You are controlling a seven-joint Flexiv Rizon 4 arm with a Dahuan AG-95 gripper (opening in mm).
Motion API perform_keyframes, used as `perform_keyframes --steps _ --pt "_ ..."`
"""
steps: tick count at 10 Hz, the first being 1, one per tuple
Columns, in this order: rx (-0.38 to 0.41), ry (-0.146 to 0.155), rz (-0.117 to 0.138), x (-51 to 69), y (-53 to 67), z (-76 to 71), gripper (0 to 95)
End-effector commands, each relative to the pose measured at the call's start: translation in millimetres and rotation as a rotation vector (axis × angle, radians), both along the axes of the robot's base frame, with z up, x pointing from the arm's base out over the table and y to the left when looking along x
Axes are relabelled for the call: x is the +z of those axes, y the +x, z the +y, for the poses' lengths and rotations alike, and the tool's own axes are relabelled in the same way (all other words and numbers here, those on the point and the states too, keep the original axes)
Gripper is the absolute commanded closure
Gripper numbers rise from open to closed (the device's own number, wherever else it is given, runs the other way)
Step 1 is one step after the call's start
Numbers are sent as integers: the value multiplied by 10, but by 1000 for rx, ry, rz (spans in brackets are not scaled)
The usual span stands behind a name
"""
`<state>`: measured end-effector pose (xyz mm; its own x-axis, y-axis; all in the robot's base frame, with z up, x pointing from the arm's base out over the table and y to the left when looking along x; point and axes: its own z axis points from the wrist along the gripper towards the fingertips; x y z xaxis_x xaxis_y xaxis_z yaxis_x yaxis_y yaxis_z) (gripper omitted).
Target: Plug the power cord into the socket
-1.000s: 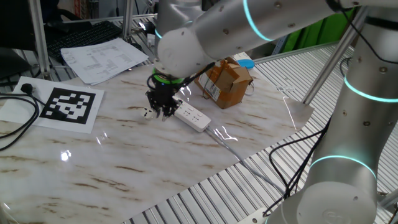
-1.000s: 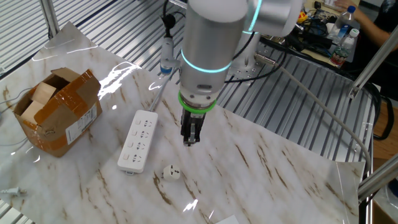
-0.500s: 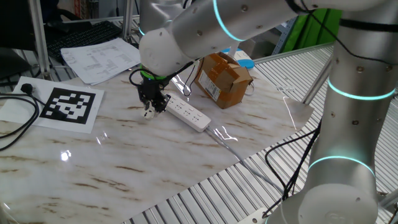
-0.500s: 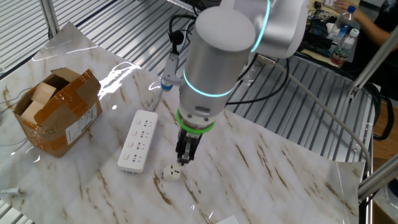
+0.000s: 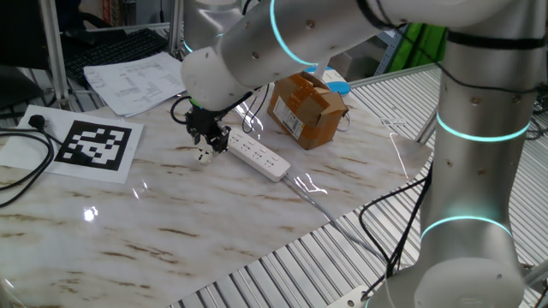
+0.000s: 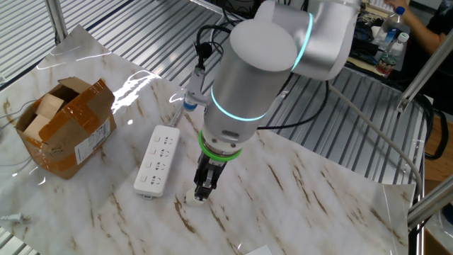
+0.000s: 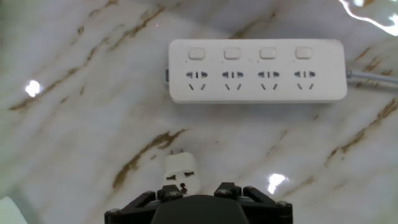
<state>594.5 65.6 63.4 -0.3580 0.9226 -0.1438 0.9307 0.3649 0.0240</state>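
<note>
The fingers point straight down at the counter, their tips parted at the power cord without closing on it; whether they touch it cannot be told. In the hand view the two dark fingertips sit at the bottom edge with the piece just ahead of them.

The power cord is a small white adapter piece, boxy with rounded corners, lying flat on the marble. Its top face carries dark slot marks, and two thin metal prongs stick out from the end that faces the socket (the prongs point toward the strip's near long side).

The socket is a long white power strip lying flat a little beyond the piece, apart from it. It shows four outlets in a row, each with a square button above it, and a thin pale cable leaves one short end.

Farther off, past the strip, a brown cardboard box stands open on the counter. A printed marker sheet lies flat toward the other end.
</note>
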Motion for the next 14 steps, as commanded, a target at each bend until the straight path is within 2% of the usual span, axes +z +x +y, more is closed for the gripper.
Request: perform_keyframes --steps 1,6,10,11,14 --pt "-18 12 2 -46 43 15 380" --pt "-19 10 4 -52 45 17 380" --pt "-8 -9 5 -54 48 17 380" --pt "-4 -28 5 -66 52 19 380" --pt "-7 -33 5 -98 62 24 380"
